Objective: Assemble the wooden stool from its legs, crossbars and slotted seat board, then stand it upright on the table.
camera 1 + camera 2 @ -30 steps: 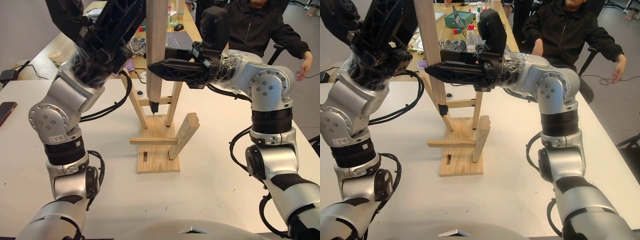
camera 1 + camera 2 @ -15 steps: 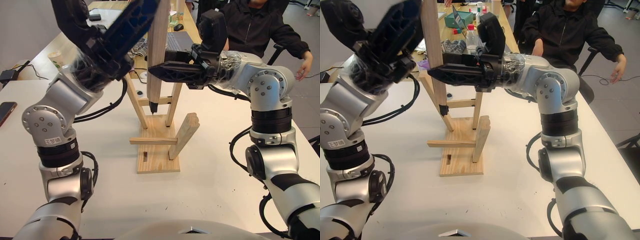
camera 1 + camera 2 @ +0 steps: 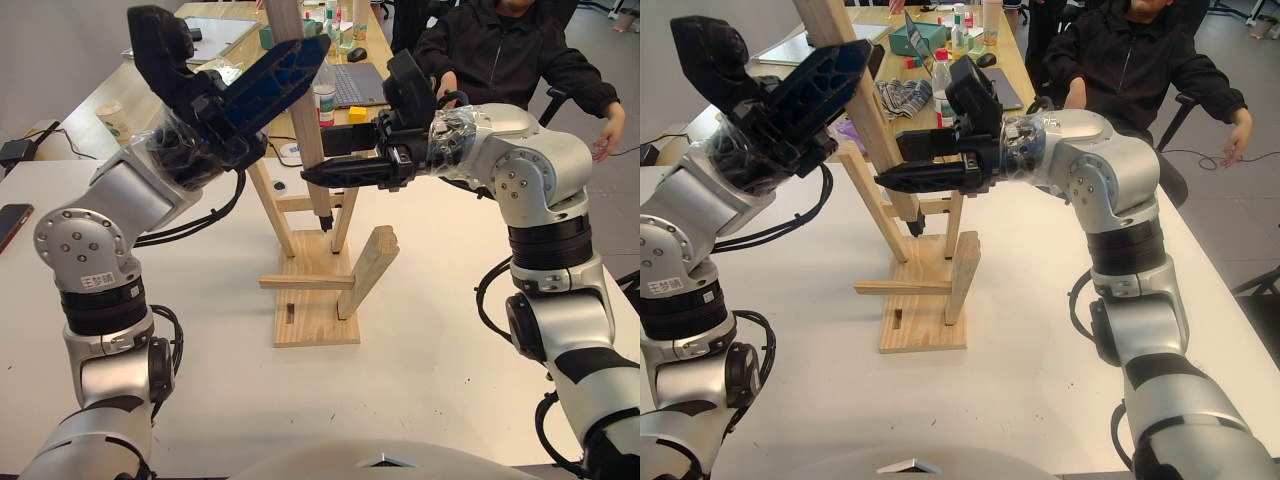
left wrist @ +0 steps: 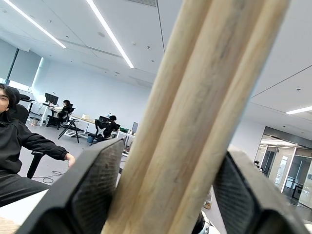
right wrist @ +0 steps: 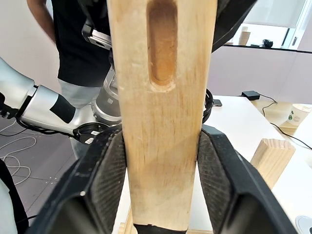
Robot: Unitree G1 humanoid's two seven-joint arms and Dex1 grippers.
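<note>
Stool part-built on table [image 3: 430, 370]; loose leg [image 3: 306, 112] clamped by both grippers.
Seat board [image 3: 318, 328] lies flat, below and nearer than the grippers, with one open slot [image 3: 290, 313] toward its near end. Tilted leg [image 3: 368, 268] rests on the board below the right gripper [image 3: 315, 158]; low crossbar [image 3: 305, 283] runs level from it toward the left-gripper side. Standing legs [image 3: 275, 215] rise at the board's far end, joined by a second crossbar [image 3: 300, 203], under the right gripper. Right gripper's pads [image 5: 109, 180] are pressed on the loose leg's lower part; left gripper [image 3: 285, 65] pinches it higher up. Loose leg is slanted, mortise [image 5: 162, 46] facing the right wrist, dark tip [image 3: 326, 222] just beside the second crossbar.
</note>
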